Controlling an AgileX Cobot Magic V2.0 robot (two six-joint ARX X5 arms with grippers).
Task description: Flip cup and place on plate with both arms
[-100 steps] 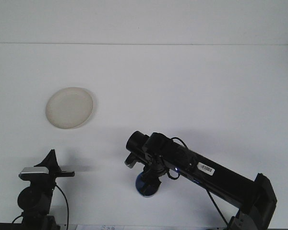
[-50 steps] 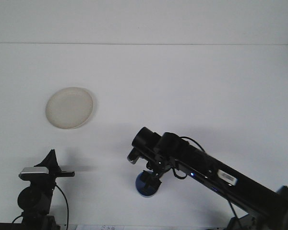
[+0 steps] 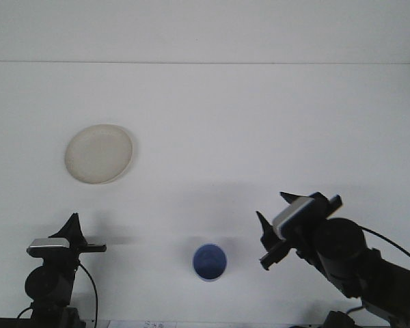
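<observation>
**Blue cup stands alone on the counter, both arms clear of it**

The cup (image 3: 210, 263) is small and blue, seen from above as a round rim with a slightly darker blue inside, so its mouth faces up. It stands upright on the white counter (image 3: 260, 123), near the front edge and roughly midway between the two arms. Nothing touches it.

The plate (image 3: 99, 153) is a pale cream disc with a shallow raised rim, lying flat on the counter well apart from the cup, further back and to the left. Its surface is bare.

The right gripper (image 3: 266, 239) sits to the right of the cup, apart from it, with dark pointed fingers spread and nothing between them; its jaws are open. A grey block sits on top of it, and the black arm runs off toward the lower right corner.

The left gripper (image 3: 74, 236) is low at the left edge, below the plate and well away from the cup. Its jaws are closed.
</observation>
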